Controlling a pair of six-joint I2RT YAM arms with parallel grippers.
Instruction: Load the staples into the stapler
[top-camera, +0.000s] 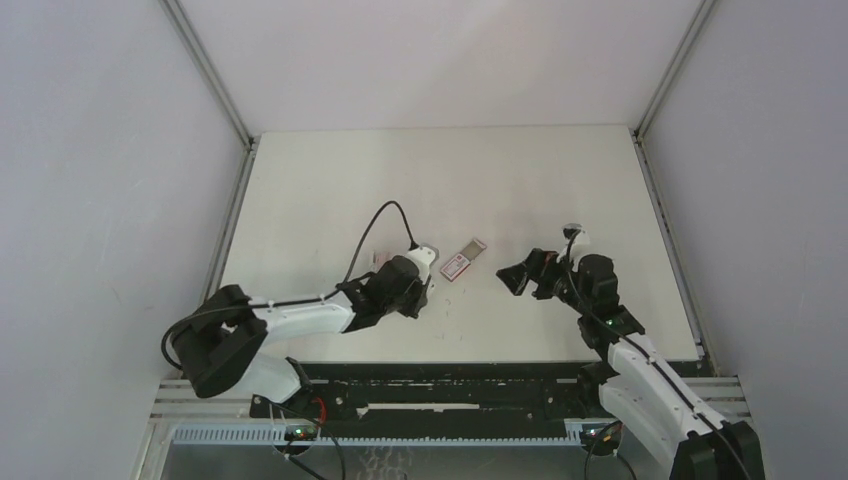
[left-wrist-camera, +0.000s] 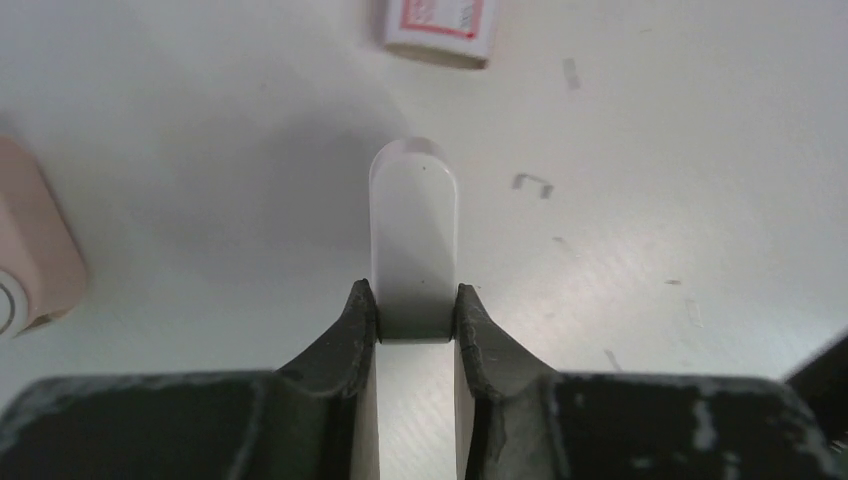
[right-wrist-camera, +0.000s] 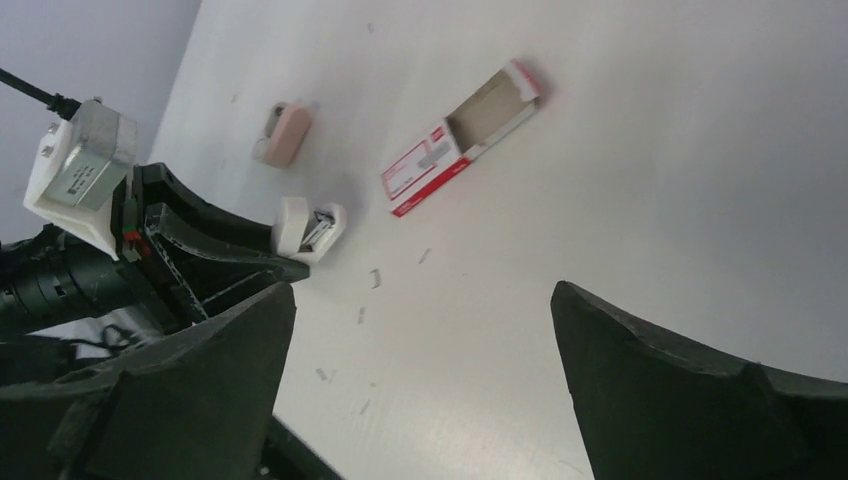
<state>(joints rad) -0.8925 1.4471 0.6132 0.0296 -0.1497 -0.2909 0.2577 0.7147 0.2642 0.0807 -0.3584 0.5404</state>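
My left gripper (left-wrist-camera: 415, 300) is shut on a small white rounded piece (left-wrist-camera: 414, 215), which looks like the stapler; its open side shows a metal channel (right-wrist-camera: 312, 228). It rests low over the table, left of centre (top-camera: 425, 288). The staples box (top-camera: 462, 260) lies just beyond it, a red-and-white sleeve (right-wrist-camera: 424, 170) with its brown inner tray (right-wrist-camera: 495, 100) slid out. Only its near end (left-wrist-camera: 440, 25) shows in the left wrist view. My right gripper (top-camera: 510, 275) hangs open to the right of the box, with nothing between its fingers (right-wrist-camera: 422, 290).
A small pink-and-white clip-like thing (right-wrist-camera: 285, 133) (left-wrist-camera: 30, 250) lies to the left of the left gripper. Loose single staples (left-wrist-camera: 533, 184) are scattered on the white table (top-camera: 560, 180) between the two grippers (right-wrist-camera: 375, 278). Metal frame posts stand along both table sides.
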